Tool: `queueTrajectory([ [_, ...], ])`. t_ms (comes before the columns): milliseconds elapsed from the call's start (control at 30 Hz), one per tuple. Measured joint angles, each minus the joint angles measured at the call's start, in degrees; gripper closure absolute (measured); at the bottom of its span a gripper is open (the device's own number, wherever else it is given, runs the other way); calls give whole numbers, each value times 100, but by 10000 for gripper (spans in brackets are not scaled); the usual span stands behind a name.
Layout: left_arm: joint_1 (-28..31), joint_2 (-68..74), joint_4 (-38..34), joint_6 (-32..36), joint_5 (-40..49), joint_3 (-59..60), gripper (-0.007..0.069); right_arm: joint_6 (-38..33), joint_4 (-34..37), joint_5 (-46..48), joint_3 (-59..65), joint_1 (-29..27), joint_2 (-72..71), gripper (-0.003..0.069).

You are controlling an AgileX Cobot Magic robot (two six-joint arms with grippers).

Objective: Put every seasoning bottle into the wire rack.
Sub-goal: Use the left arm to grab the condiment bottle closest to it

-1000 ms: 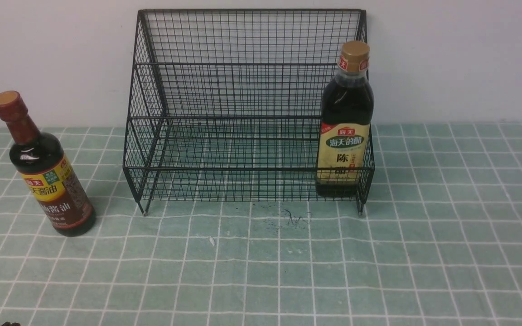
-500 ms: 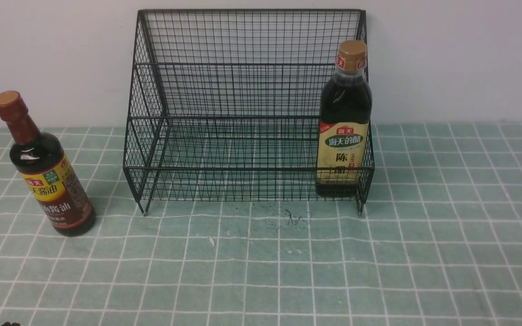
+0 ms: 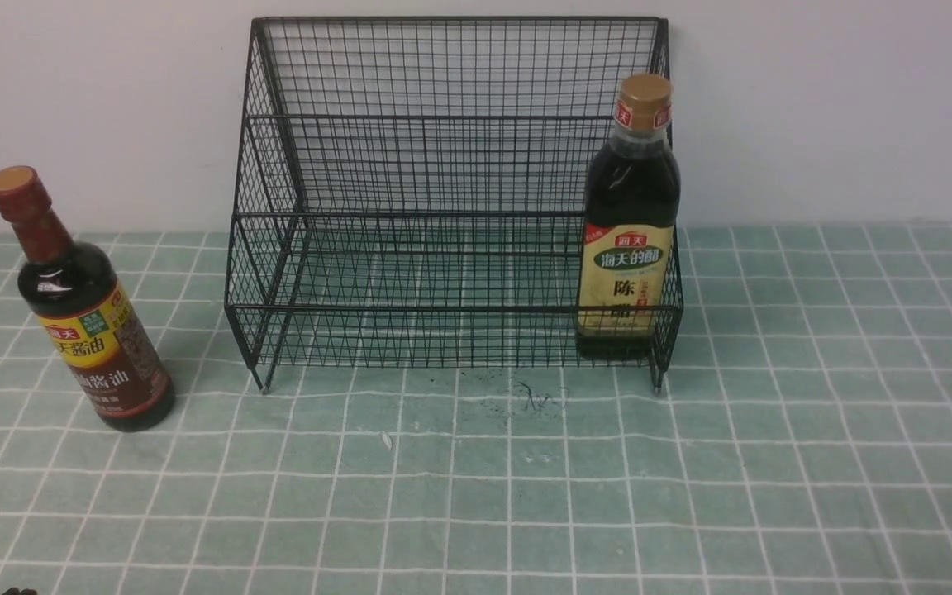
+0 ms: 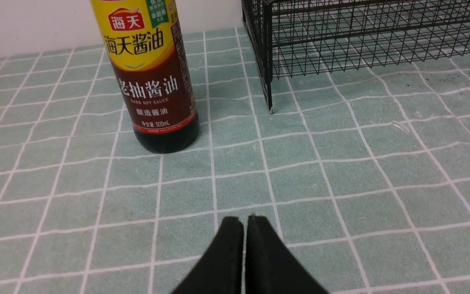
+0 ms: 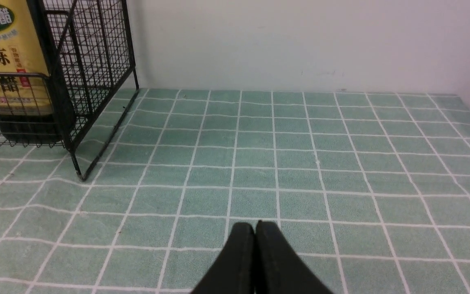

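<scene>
**Mia:** Which way does the slim dark bottle with the dark-red cap [image 3: 83, 330] point?

**Ben:** Up. It stands on its bottom on the green checked cloth [image 3: 773, 454], its long way going up and down, cap on top. It is to the left of the big black wire rack [image 3: 443, 165] and does not touch it.

**Mia:** And the wide dark bottle with the gold cap [image 3: 629, 248]?

**Ben:** It stands up too, cap on top. It is inside the rack, on the low front step, at the right end, just beside the side wires.

**Mia:** What can't you see well?

**Ben:** Its bottom part is behind the front wires. The right wrist view cuts off its top. The left wrist view cuts off the slim bottle's top. Some little dark marks [image 3: 538, 398] lie on the cloth in front of the rack. I can't tell what they are.

**Mia:** And the grippers?

**Ben:** The left gripper [image 4: 244, 222] has its two black fingers pressed together with nothing between them. It is low over the cloth, near the slim bottle. The right gripper [image 5: 255, 228] is pressed together too and holds nothing. It is over the cloth to the right of the rack.
</scene>
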Motion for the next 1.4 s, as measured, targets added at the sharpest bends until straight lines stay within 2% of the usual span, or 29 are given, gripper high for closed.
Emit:
queueTrajectory([
  [900,0,0,156,-59,-91,0,631,4,4,0,0,0,0,673],
  [1000,0,0,-58,-273,-317,2,631,4,4,0,0,0,0,673],
  [1100,0,0,-719,-550,-995,2,631,4,4,0,0,0,0,673],
  [1200,0,0,-1224,-602,-1506,2,631,4,4,0,0,0,0,673],
  [1400,0,0,-1800,-626,-2392,2,631,-25,4,0,0,0,0,673],
])
